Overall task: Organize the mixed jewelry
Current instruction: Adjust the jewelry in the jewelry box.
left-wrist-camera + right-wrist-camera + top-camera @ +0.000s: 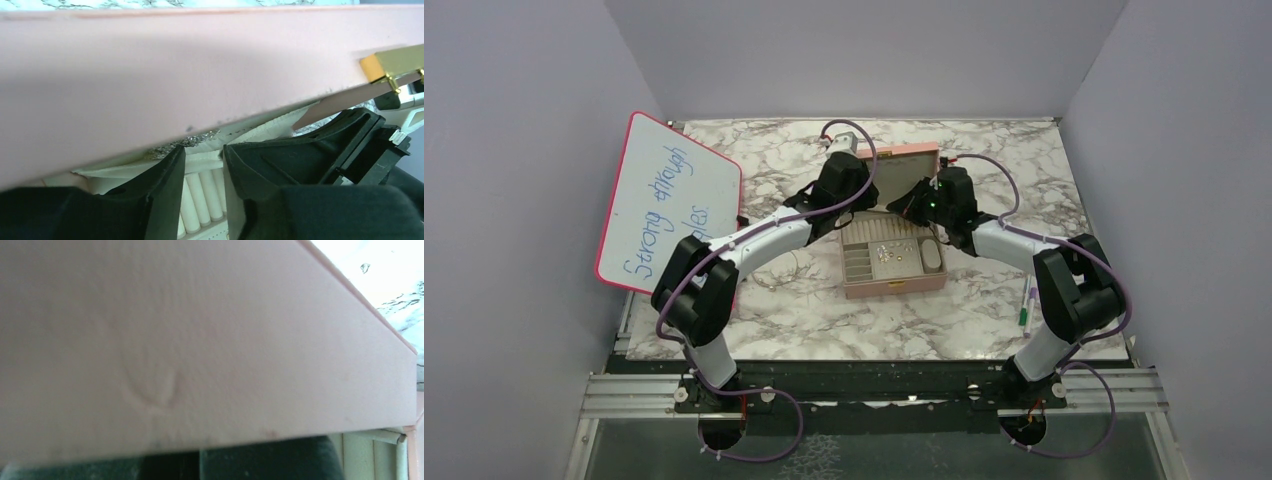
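At the counter's centre stands an open pink box, with a whiteboard at its nine o'clock. The lid stands up at the box's twelve o'clock edge, and both hands are close against it. The left hand shows a narrow gap between its fingers, with nothing in it; cream ring rolls show through. The right hand is closed, and whether it pinches the lid cannot be told. A pen lies at the box's four o'clock. The jewelry sits as tiny bright specks in the box's middle tray; what looks like a thin chain lies loose on the counter just left of the box. The task looks far along: pieces are boxed, though their sorting is too small to judge, and the lid is not yet shut.
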`<state>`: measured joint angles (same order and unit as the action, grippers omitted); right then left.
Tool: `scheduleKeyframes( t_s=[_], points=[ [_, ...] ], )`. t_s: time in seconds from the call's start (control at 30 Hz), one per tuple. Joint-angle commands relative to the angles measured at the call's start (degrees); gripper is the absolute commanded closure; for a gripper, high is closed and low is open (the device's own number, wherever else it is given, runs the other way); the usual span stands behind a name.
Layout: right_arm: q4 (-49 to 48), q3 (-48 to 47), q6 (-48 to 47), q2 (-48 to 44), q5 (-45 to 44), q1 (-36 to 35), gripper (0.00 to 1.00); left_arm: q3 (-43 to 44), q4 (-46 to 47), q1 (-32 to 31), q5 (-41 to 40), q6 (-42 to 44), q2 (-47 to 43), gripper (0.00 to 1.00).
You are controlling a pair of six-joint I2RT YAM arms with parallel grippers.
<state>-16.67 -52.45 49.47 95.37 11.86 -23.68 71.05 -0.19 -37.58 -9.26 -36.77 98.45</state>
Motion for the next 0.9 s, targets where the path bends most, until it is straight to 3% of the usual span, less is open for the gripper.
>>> scheduleKeyframes(
  t_s=[0.0,0.23,0.37,0.43,0.63,0.73,0.87],
  points=[
    [-3.2,-2.8,1.2,-2.5,1.6,0.6,0.99,0.4,3.7,1.7,-1.2,0.0,-2.7,0.68],
    [-3.4,-2.8,1.4,-2.4,1.5,0.5,0.99,1.0,3.6,1.8,-3.3,-0.6,-2.0,0.77],
    [-3.2,-2.9,1.5,-2.3,1.3,0.6,0.99,1.8,-0.2,1.8,-6.6,-2.1,-1.8,0.86],
    [-3.0,-3.0,1.5,-2.2,1.2,0.6,0.99,1.9,-3.1,1.8,-8.7,-2.7,-1.9,0.86],
    [-3.5,-2.9,1.2,-2.3,3.0,0.6,0.99,0.8,-5.6,2.0,-4.8,-1.9,-3.6,0.58],
    [-6.0,-2.4,-0.4,-2.3,6.4,0.8,0.99,-0.9,-3.6,3.1,1.3,-2.0,-5.5,0.52],
    [-10.7,-0.8,-0.3,-1.6,11.2,1.7,0.99,-3.0,-0.1,3.4,2.5,-1.4,-7.8,0.50]
  ],
)
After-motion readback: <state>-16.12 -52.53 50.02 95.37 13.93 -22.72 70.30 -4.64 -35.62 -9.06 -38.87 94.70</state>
